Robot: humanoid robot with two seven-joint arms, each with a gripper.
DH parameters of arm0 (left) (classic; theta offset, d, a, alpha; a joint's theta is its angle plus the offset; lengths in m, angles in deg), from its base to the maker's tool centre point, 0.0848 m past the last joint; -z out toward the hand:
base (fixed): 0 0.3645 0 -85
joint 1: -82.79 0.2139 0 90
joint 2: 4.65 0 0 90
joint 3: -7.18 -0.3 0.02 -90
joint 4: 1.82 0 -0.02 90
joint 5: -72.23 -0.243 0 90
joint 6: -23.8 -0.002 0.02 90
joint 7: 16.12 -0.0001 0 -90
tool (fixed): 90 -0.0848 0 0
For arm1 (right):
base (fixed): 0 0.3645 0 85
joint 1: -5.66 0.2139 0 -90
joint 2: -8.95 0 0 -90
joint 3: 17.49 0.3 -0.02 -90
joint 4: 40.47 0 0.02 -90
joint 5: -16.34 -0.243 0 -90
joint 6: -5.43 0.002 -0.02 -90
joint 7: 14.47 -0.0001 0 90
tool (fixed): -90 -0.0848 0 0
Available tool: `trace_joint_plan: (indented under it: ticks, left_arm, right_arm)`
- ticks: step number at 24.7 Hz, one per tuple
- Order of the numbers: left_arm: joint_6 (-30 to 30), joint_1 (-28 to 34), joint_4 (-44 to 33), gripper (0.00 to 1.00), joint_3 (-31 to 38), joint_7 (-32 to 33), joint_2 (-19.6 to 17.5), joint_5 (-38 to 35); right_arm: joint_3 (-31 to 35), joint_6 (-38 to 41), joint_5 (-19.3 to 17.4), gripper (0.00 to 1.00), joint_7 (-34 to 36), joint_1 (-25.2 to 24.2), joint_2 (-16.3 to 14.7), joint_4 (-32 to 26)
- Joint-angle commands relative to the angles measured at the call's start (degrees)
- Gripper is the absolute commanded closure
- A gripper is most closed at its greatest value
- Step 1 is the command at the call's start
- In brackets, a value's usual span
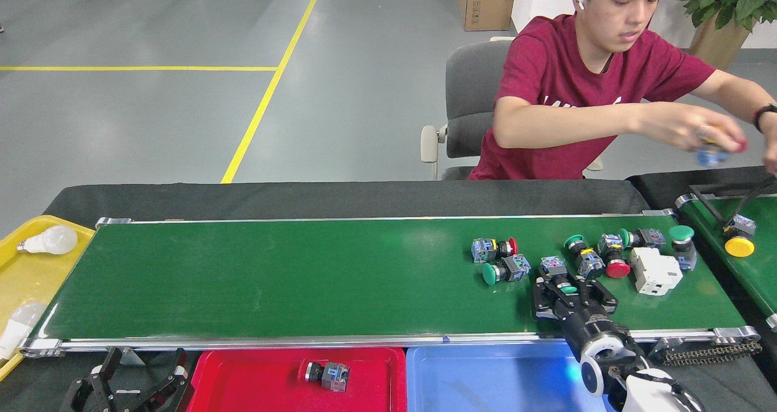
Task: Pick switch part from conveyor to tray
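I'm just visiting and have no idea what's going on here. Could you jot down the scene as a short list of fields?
belt: long green conveyor, switch parts clustered at its right end
right end effector: over the belt, fingers closing around a green-capped switch
left end effector: open, low beside the red tray
red tray: holds one switch
blue tray: nothing visible inside
yellow tray: holds light bulbs
person: seated behind the belt, reaching right
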Motion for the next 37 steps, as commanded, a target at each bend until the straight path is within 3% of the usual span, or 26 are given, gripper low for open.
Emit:
trace_joint_plan:
  ticks: [1, 5, 7, 9, 10, 11, 14, 19, 21, 24, 27, 30, 32, 37]
  left_arm:
    - [-0.2, -0.1, -0.8, 0.00, 0.4, -0.4, -0.4, 0.0]
    - [-0.2, -0.1, -0.8, 0.00, 0.4, -0.4, -0.4, 0.1]
    - [-0.2, -0.2, -0.8, 0.00, 0.2, -0.4, -0.4, 0.1]
    - [-0.1, -0.7, -0.7, 0.00, -0.2, -0.4, -0.4, 0.0]
    - [0.0, -0.8, -0.7, 0.00, -0.3, -0.4, -0.4, 0.0]
    - [0.0, -1.0, -0.7, 0.00, -0.3, -0.4, -0.5, 0.0]
    - [0.1, -1.2, -0.7, 0.00, -0.4, -0.4, -0.5, -0.1]
    - [0.1, -0.9, -0.6, 0.00, -0.4, -0.4, -0.5, -0.1]
    - [0.1, -0.7, -0.7, 0.00, -0.4, -0.4, -0.5, 0.0]
    - [0.1, -0.7, -0.8, 0.00, -0.3, -0.4, -0.5, 0.1]
    - [0.1, -0.5, -1.2, 0.00, -0.3, -0.4, -0.5, 0.1]
    - [0.1, -1.5, -1.3, 0.00, -1.4, -0.3, -0.2, 0.2]
    - [-0.1, -2.9, -1.3, 0.00, -6.1, -0.3, -0.2, 0.2]
    - [-4.1, -7.5, -1.3, 0.00, -18.2, 4.1, 1.3, -1.3]
  right_arm:
    - [0.3, 7.1, -0.2, 0.98, 0.6, -1.8, -2.0, -6.8]
    - [-0.6, 18.7, 0.1, 0.97, 0.0, -6.5, -2.9, -18.1]
    - [-4.4, 20.9, 1.0, 0.95, -0.9, -6.3, -1.2, -18.6]
    - [-8.8, 20.6, 3.0, 0.84, -1.9, -4.4, 2.0, -18.2]
    - [-11.0, 19.7, 4.5, 0.55, -2.7, -3.7, 4.4, -17.3]
    - [-13.3, 17.9, 6.6, 0.11, -4.6, -3.1, 6.9, -16.4]
    - [-19.0, 11.8, 8.3, 0.04, -9.3, 0.1, 11.1, -13.3]
    - [-19.0, 10.9, 8.3, 0.04, -9.3, 0.6, 10.9, -13.4]
    - [-17.0, 9.9, 8.3, 0.05, -9.3, 0.5, 9.5, -14.2]
    - [-9.7, 7.6, 8.2, 0.05, -7.9, -0.7, 4.6, -16.4]
    - [-1.9, 6.5, 8.1, 0.05, -2.7, -4.3, 0.5, -17.0]
    - [5.2, 0.6, 7.7, 0.07, -0.8, -9.8, -2.0, -18.0]
    - [10.5, -5.3, 7.7, 0.07, 1.3, -14.3, -2.2, -18.1]
    - [18.1, -7.4, 7.7, 0.04, 6.7, -26.1, -2.1, -22.6]
